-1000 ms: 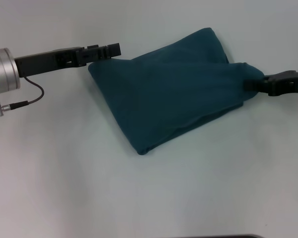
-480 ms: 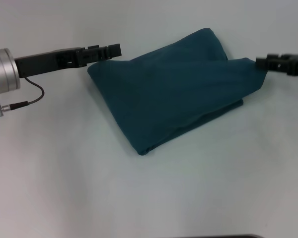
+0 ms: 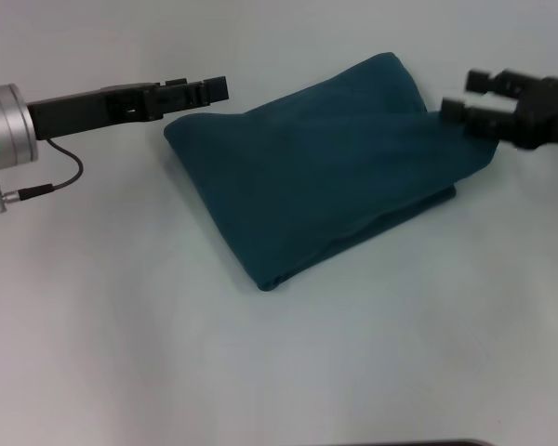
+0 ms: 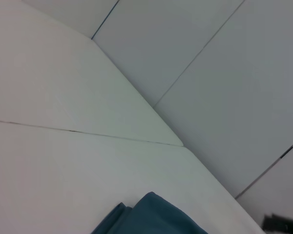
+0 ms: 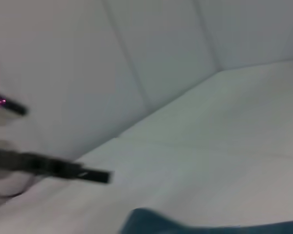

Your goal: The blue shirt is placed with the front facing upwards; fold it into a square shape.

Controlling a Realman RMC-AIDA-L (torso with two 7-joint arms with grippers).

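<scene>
The blue shirt (image 3: 325,172) lies folded into a slanted, roughly four-sided bundle on the white table, plain teal side up with no lettering showing. My left gripper (image 3: 212,89) reaches in from the left and hovers just beyond the bundle's far left corner, holding no cloth. At the right, my right gripper (image 3: 465,93) is open above the bundle's right corner, with nothing between its fingers. A teal edge of the shirt (image 4: 149,217) shows in the left wrist view, and the shirt (image 5: 210,226) also shows in the right wrist view, where the left gripper (image 5: 95,174) appears farther off.
The white table (image 3: 279,362) spreads bare in front of the bundle. Pale wall panels (image 4: 219,73) stand behind the table's far edge. A grey wrist housing with a green light (image 3: 0,139) and a cable sits at the far left.
My right gripper let go of the shirt's right corner, opened and rose away from it; the corner dropped flat. The left arm has barely moved.
</scene>
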